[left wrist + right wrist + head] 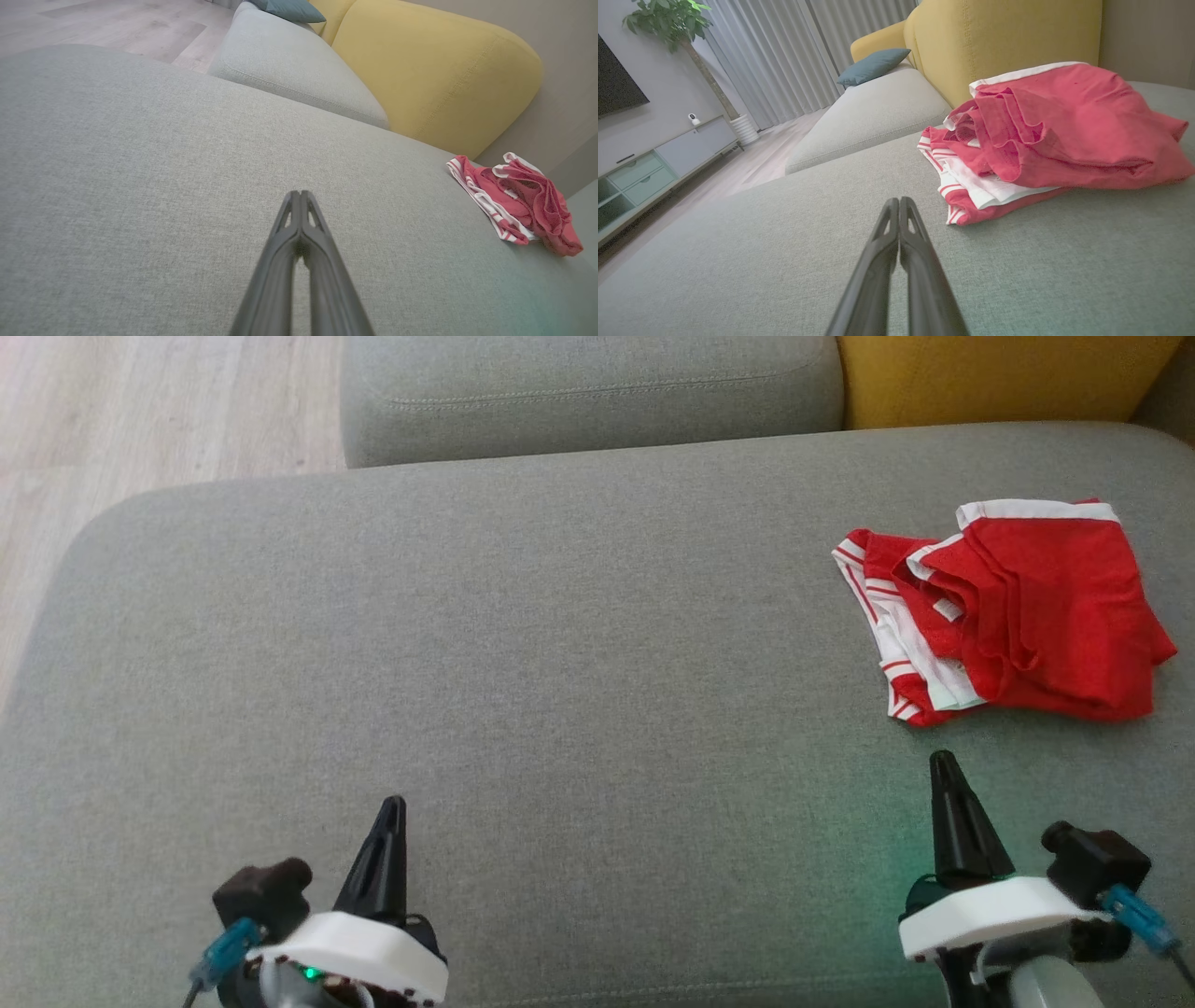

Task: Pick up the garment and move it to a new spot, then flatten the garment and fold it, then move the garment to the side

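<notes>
Right tool (899,200) closed near bunched red-white garment (1064,126).

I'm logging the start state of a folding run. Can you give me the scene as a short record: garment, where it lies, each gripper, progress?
garment: red with white trim, crumpled in a heap, not folded
place: on the grey seat, to the robot's right, near the yellow cushion
left gripper: shut, empty, over bare seat, far from the garment
right gripper: shut, empty, just short of the garment, not touching it
progress: garment not yet picked up
</notes>
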{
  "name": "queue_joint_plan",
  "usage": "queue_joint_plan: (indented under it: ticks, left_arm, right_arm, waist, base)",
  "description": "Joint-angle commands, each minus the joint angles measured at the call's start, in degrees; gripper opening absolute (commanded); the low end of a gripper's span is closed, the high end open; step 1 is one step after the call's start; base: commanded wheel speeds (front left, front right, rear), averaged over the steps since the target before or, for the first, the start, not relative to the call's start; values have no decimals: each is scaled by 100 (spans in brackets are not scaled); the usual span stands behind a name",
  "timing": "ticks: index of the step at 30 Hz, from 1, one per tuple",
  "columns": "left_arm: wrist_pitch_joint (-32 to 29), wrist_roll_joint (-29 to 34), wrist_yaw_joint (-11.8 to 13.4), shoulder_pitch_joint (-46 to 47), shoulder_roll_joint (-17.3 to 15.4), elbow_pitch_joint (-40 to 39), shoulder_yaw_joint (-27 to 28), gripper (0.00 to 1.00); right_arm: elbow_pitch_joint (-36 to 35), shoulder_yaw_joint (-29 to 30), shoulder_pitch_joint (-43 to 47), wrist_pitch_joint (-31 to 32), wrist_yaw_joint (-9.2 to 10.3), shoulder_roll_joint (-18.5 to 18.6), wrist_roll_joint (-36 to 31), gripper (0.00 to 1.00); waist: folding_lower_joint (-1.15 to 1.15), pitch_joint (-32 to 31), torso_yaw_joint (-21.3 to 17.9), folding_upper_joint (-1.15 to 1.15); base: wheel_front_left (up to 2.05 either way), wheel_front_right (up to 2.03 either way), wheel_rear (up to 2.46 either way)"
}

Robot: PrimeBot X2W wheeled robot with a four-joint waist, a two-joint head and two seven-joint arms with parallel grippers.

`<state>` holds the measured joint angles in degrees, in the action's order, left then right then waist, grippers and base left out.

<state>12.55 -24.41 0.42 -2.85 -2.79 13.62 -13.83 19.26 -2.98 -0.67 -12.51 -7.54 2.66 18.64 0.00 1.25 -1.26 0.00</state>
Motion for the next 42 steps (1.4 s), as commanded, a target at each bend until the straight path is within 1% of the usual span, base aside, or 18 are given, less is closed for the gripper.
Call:
queue_joint_plan:
  ticks: [1,26,42]
  left_arm:
    - [-27,-174,-41,299,-43,-154,130,0]
    - [-391,-1810,-220,441,-105,-103,481,0]
    - [-619,-2738,-322,518,-126,-82,705,0]
  right_arm:
    - [-200,40,-264,28,1,41,199,0]
    - [-279,192,-328,418,2,82,1937,0]
    - [-325,294,-364,655,2,95,2928,0]
  waist:
    - [0,-2,2,0]
    - [0,-26,32,0]
    - [0,-41,48,0]
  base:
    - [0,0,0]
    - [0,0,0]
    - [0,0,0]
